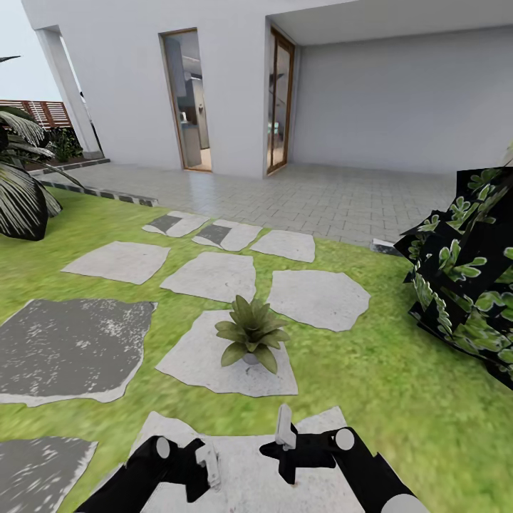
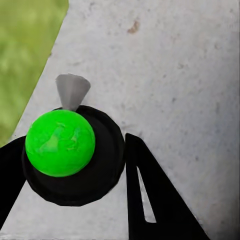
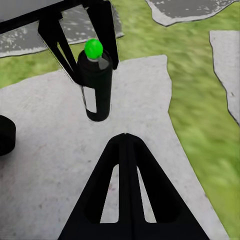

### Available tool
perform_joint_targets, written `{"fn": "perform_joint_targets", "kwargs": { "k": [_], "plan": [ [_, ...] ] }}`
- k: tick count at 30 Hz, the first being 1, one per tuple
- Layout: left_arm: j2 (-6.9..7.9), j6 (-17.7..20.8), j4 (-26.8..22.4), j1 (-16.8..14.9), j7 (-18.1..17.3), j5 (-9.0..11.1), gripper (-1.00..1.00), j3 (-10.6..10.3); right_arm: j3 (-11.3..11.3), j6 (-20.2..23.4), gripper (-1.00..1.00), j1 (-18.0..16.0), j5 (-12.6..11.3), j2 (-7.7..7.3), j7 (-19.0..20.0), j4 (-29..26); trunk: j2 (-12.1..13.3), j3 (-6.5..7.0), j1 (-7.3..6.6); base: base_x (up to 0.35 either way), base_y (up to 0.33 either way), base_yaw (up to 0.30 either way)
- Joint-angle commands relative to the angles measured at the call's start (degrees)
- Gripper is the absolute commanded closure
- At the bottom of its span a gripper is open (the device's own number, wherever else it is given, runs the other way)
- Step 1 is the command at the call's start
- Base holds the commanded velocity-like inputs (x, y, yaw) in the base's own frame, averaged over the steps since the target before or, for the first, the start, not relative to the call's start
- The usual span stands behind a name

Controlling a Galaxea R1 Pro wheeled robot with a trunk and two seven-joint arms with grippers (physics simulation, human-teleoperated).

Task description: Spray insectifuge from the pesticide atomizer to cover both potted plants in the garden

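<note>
Both low: left hand [image 1: 203, 467] clenched on atomizer [image 3: 96, 82], right hand [image 3: 125, 145] closed, empty.

Ahead of the 2 arms, the potted plant [image 1: 251, 333] stands alone on a stepping stone [image 1: 192, 360], with bare stone and lawn [image 1: 399, 399] open all around it. The dark blocky bush [image 1: 467, 274] crowds the right side. The left tool [image 1: 202, 468] has the pesticide atomizer [image 3: 97, 82] between its fingers
</note>
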Motion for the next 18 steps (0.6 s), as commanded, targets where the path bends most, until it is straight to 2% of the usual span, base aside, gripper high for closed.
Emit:
{"fn": "perform_joint_targets", "kwargs": {
  "k": [1,2,6,8,9,12,13,15,17,18],
  "plan": [
    [0.62,0.5,-0.1,0.0,-0.2,0.1,1.00,-0.2,-0.1,-0.3,1.00,0.0,0.5,0.01,0.0,-0.1,0.0,-0.05,-0.01,0.000,0.000,0.000],
    [1.20,0.5,-0.1,0.1,-0.2,0.1,1.00,-0.2,-0.1,-0.3,-1.00,0.0,0.5,0.01,0.0,0.0,0.0,-0.05,-0.01,0.000,0.000,0.000],
    [3.14,0.4,0.0,0.2,-0.2,0.4,1.00,-0.1,-0.2,-0.4,-1.00,0.0,0.5,-0.07,0.0,0.1,0.0,-0.05,-0.01,0.000,0.000,0.000],
    [4.22,0.3,0.0,0.3,-0.2,0.5,1.00,0.9,-0.6,-0.3,-1.00,0.0,0.5,-0.21,-1.0,0.3,0.0,-0.05,-0.01,0.000,0.000,0.000],
    [4.30,0.3,0.0,0.3,-0.1,0.5,1.00,1.2,-0.6,-0.3,-1.00,0.0,0.5,-0.28,-1.4,0.4,0.0,-0.05,-0.01,0.000,0.000,0.000],
    [4.49,0.3,0.1,0.4,0.0,0.6,1.00,2.4,-0.7,-0.4,-1.00,0.0,0.4,-0.66,-5.8,0.7,0.0,-0.05,-0.01,0.000,0.000,0.000],
    [4.51,0.3,0.1,0.4,0.0,0.6,1.00,3.1,-0.7,-0.4,-1.00,0.1,0.4,-1.00,-8.4,1.5,0.0,-0.05,-0.01,0.000,0.000,0.000],
    [4.43,0.3,0.1,0.4,0.0,0.7,1.00,4.7,-0.7,-0.4,-1.00,0.1,0.4,-1.75,-12.5,3.7,0.0,-0.05,-0.01,0.000,0.000,0.000],
    [4.17,0.3,0.1,0.4,0.0,0.9,1.00,7.4,-0.7,-0.5,-1.00,0.1,0.3,-2.82,-17.9,8.6,0.0,-0.05,-0.01,0.000,0.000,0.000],
    [4.10,0.3,0.1,0.4,0.0,0.9,1.00,8.1,-0.7,-0.5,-1.00,0.1,0.3,-3.10,-19.2,9.9,0.0,-0.05,-0.01,0.000,0.000,0.000]
  ]
}}
